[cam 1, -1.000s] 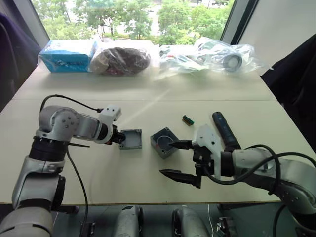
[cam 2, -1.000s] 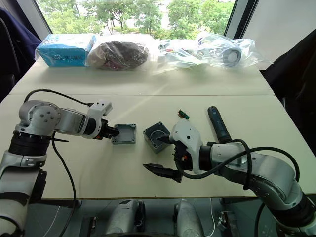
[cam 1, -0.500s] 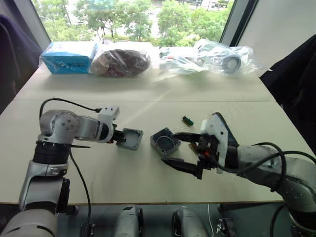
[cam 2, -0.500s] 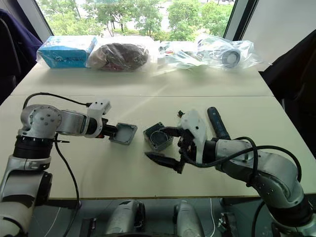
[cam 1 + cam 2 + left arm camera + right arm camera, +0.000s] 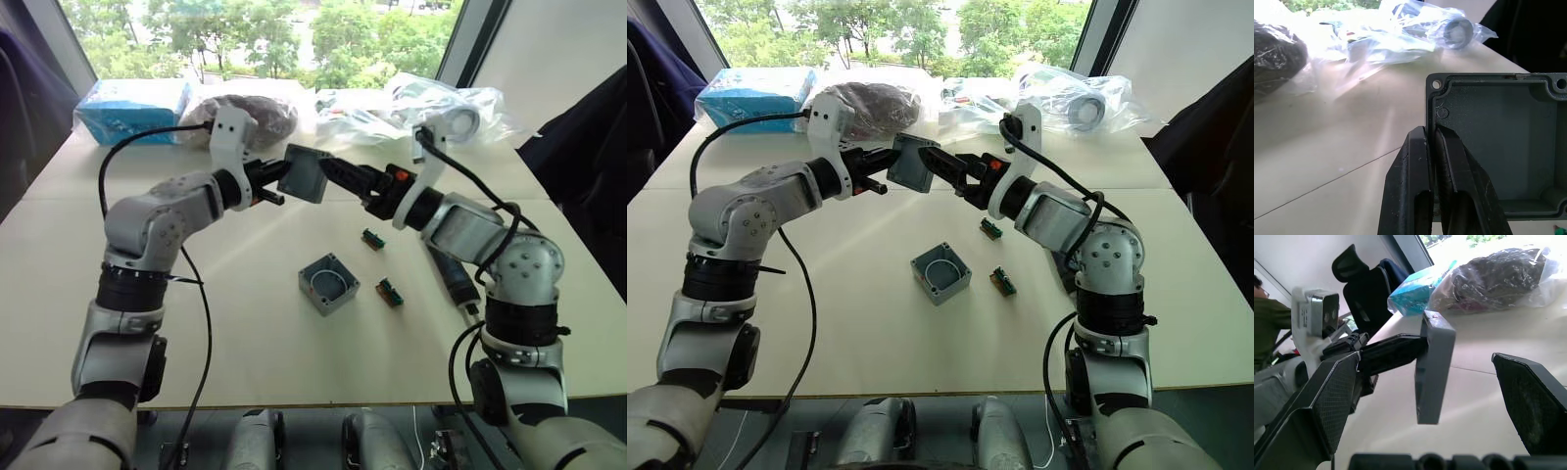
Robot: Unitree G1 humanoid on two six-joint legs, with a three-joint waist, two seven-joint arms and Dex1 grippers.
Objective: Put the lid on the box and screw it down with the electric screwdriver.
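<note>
- Box (image 5: 329, 283) sits open side up on the table (image 5: 245, 352), near the front centre, with no gripper near it.
- Green-and-tan block (image 5: 389, 292) lies just right of the box; a second block (image 5: 371, 238) lies a bit further back.
- Screwdriver (image 5: 453, 278) lies on the table right of the blocks, partly hidden behind the right arm.
- Lid (image 5: 908, 163) is up in the air, well above the table and behind the box, tilted on edge.
- Left gripper (image 5: 1433, 147) is pinched tight on the lid's rim beside a corner hole, holding it.
- Right gripper (image 5: 945, 166) sits at the lid's other side, fingers spread wide, lid between them and not clamped.
- Bagged items (image 5: 431, 110) and a blue pack (image 5: 134, 108) lie along the far table edge by the window.
</note>
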